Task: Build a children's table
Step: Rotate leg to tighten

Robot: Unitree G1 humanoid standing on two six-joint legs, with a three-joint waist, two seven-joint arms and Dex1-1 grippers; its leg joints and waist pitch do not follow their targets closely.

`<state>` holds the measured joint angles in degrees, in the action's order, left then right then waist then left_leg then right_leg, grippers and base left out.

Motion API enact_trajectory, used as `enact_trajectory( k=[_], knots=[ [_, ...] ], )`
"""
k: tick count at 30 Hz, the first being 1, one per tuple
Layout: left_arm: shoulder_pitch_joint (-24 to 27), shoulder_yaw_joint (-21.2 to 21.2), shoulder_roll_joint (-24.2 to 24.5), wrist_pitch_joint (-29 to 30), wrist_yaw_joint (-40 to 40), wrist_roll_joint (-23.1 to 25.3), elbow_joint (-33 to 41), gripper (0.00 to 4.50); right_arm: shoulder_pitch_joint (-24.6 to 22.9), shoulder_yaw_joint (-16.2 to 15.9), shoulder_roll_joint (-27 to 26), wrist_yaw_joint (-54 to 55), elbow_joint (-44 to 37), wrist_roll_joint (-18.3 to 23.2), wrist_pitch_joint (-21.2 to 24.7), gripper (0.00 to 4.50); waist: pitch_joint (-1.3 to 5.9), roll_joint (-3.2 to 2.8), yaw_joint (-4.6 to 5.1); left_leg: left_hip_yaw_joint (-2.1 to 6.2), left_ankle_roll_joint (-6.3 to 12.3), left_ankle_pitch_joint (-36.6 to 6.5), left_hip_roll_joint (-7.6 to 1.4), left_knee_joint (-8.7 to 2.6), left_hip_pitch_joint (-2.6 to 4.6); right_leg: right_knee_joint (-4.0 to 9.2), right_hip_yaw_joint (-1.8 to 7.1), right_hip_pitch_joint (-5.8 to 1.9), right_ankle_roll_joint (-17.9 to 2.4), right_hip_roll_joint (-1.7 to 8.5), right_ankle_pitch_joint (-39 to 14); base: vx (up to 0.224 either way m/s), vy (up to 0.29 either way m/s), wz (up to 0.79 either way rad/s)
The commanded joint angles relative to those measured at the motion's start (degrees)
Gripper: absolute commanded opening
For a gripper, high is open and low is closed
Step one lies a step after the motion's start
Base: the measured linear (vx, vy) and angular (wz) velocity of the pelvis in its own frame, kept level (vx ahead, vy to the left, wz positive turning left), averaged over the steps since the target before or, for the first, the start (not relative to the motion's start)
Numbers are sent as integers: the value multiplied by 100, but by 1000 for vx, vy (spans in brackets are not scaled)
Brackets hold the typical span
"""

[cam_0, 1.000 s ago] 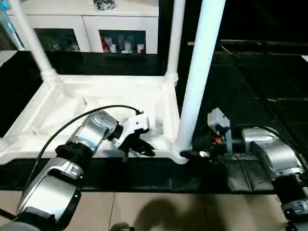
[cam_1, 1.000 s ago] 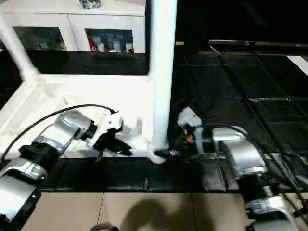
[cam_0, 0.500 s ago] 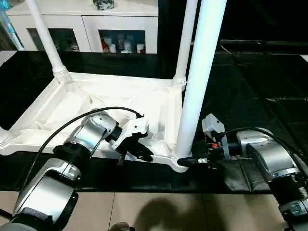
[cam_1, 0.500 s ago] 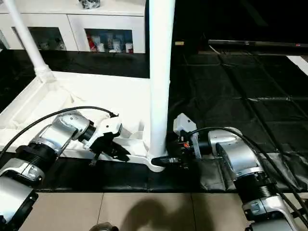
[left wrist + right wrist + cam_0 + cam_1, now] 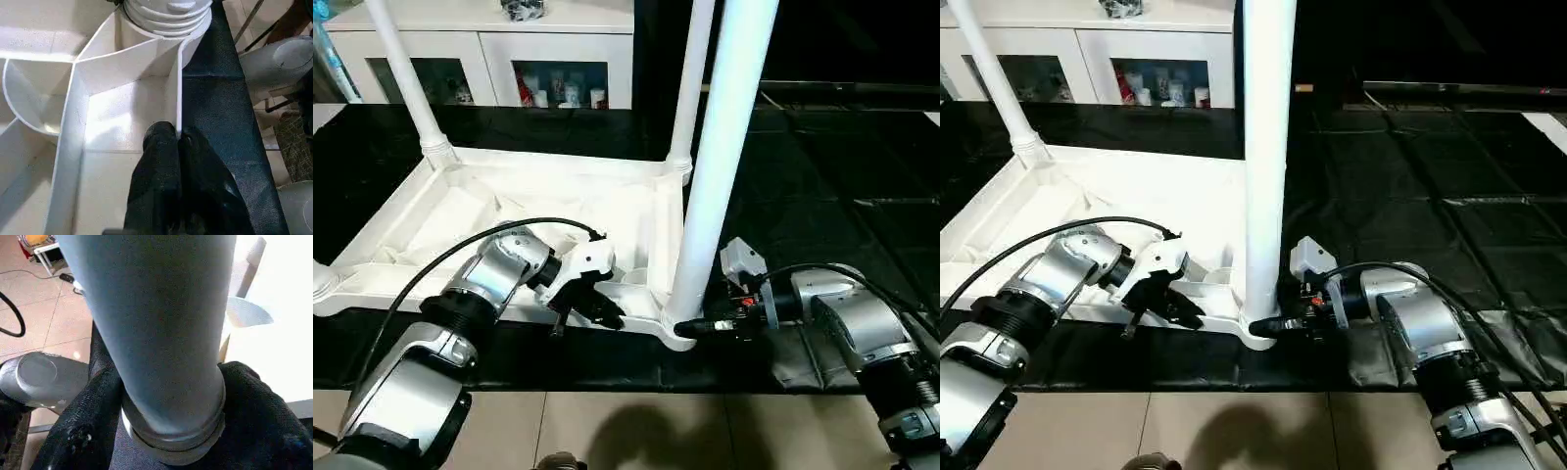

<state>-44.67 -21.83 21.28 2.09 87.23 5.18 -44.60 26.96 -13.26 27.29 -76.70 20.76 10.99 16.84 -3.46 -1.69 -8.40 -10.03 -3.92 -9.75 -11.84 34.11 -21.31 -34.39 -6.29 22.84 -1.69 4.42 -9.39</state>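
Tabletop (image 5: pixel 509 211) upside down on black-covered work table, near-corner leg (image 5: pixel 720 166) standing in socket. My right pincer (image 5: pixel 171 431) just narrowed, now hugging leg base. Left pincer (image 5: pixel 177 147) clamped on rim. Guessing seating twist next.

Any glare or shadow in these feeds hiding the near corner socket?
Left eye view: the near leg is blown out white, and the tabletop ribs wash out. Right wrist view: the leg is backlit, grey in shadow, with bright floor behind. Left wrist view: glare on the tabletop wall; the end effector fingers read dark.
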Motion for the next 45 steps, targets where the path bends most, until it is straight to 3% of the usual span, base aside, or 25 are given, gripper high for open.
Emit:
enact_trajectory(
  k=[1, 6, 8, 11, 18, 22, 25, 27, 35, 42, 45],
  knots=[
    [-11, -108, -29, -48, 191, -26, 177, 0, 92, -21, -3, -27, -25, 34, -70, 269, 471, 13, 39, 45, 292, -1137, -187, -357, 95, 426, 317, -316, -1078, 437, -1484, 0, 0, 0],
    [-2, 63, -185, 305, -88, -157, 203, 0, 1, 13, -83, 118, -93, 40, -107, 266, 471, 11, 39, 46, 298, -1110, -187, -355, 89, 418, 316, -321, -1094, 438, -1454, 0, 0, 0],
    [-21, 214, -345, 620, -450, -229, 217, 0, -42, 119, -276, 590, -78, -27, -159, 266, 467, 0, 52, 48, 258, -1120, -201, -360, 102, 415, 321, -299, -1126, 444, -1438, 0, 0, 0],
    [-52, 409, -616, 1026, -1162, -241, 225, 0, -48, 245, -772, 1747, 28, -262, 76, 265, 457, 21, 128, 62, 139, -1147, -159, -373, 78, 433, 303, -331, -1027, 442, -1647, 0, 0, 0],
    [-315, 835, -1267, 1736, -2635, -286, 36, 0, 162, 449, -1781, 3770, 548, -635, 403, 265, 452, 25, 336, 47, 186, -1087, -97, -356, 66, 480, 297, -334, -1006, 418, -1693, 0, 0, 0],
    [-464, 1057, -1568, 1896, -3432, -295, -116, 0, 364, 571, -2163, 4553, 835, -776, 444, 265, 445, -3, 365, 51, 190, -1128, -94, -356, 89, 513, 283, -307, -912, 410, -1923, 0, 0, 0],
    [-573, 1239, -1779, 1988, -3919, -316, -181, 0, 549, 570, -2426, 5029, 1036, -956, 328, 265, 459, -11, 355, 51, 208, -1101, -99, -363, 88, 504, 299, -315, -907, 406, -1772, 0, 0, 0],
    [-581, 1257, -1796, 2007, -3956, -313, -167, 0, 568, 556, -2450, 5035, 1066, -978, 244, 321, 467, 7, 354, 52, 228, -1060, -106, -366, 81, 486, 306, -323, -935, 411, -1634, 0, 0, 0],
    [-432, 1073, -1474, 1872, -3475, -209, -31, 0, 404, 699, -2287, 4520, 773, -666, 112, 383, 488, -6, 349, 48, 426, -827, -110, -354, 51, 422, 319, -354, -1069, 414, -1091, 0, 0, 0],
    [-236, 742, -1008, 1495, -2436, -99, 67, 0, 135, 891, -1653, 3595, 394, -394, -113, 447, 488, -14, 331, 40, 504, -863, -130, -348, 47, 412, 321, -359, -1146, 419, -989, 0, 0, 0],
    [-214, 563, -809, 1155, -1980, -37, 32, 0, 79, 895, -1343, 3012, 286, -287, -163, 447, 476, -23, 299, 45, 466, -979, -136, -355, 67, 444, 312, -345, -1119, 428, -1218, 0, 0, 0]
  ],
)
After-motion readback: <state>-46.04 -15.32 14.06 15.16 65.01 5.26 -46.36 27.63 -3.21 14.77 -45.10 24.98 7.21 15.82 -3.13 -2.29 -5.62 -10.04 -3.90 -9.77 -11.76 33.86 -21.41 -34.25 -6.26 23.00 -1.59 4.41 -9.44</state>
